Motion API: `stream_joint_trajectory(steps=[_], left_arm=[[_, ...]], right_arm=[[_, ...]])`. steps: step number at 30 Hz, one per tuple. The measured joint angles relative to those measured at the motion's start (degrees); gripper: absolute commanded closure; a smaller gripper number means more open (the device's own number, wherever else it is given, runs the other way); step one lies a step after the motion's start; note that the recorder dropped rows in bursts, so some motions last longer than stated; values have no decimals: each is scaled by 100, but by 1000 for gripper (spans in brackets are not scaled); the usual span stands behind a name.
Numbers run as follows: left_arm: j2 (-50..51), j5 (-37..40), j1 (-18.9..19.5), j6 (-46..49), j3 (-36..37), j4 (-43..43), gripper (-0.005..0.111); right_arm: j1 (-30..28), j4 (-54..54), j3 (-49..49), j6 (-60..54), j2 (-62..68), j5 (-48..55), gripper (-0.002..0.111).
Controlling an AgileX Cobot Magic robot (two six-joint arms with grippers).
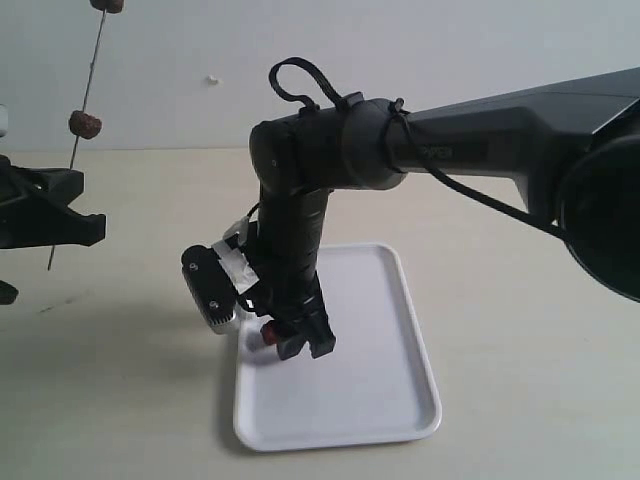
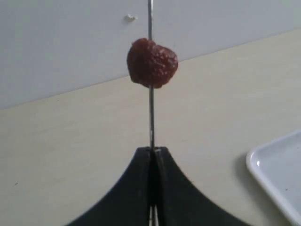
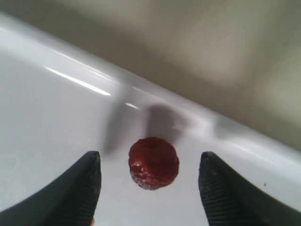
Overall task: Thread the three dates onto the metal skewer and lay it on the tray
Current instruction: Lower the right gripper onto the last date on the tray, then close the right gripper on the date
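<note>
My left gripper (image 1: pixel 62 208) is shut on the thin metal skewer (image 1: pixel 88 85) and holds it steeply upright at the left, well above the table. Two dark red dates are threaded on it, one (image 1: pixel 85 124) partway up and one (image 1: pixel 107 4) at the top edge. In the left wrist view the lower date (image 2: pixel 152 63) sits on the skewer (image 2: pixel 151 117) above my shut left gripper (image 2: pixel 152 149). The third date (image 3: pixel 154 163) lies on the white tray (image 3: pixel 56 117) near its rim. My right gripper (image 3: pixel 150 157) is open, one finger on each side of it, apart from it. It hangs over the tray's (image 1: pixel 380 400) near left part.
The right arm (image 1: pixel 480 125) reaches in from the right across the beige table (image 1: pixel 520 300). A pale wall (image 1: pixel 450 50) stands behind. A corner of the tray (image 2: pixel 277 174) shows in the left wrist view.
</note>
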Motion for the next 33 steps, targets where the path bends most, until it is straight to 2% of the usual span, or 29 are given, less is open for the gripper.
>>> stream_joint_trajectory(steps=[16, 33], left_arm=[[0, 0, 0, 0, 0, 0, 107], [0, 0, 0, 0, 0, 0, 107]], right_arm=[[0, 34, -45, -24, 147, 27, 53], [0, 57, -45, -13, 168, 36, 69]])
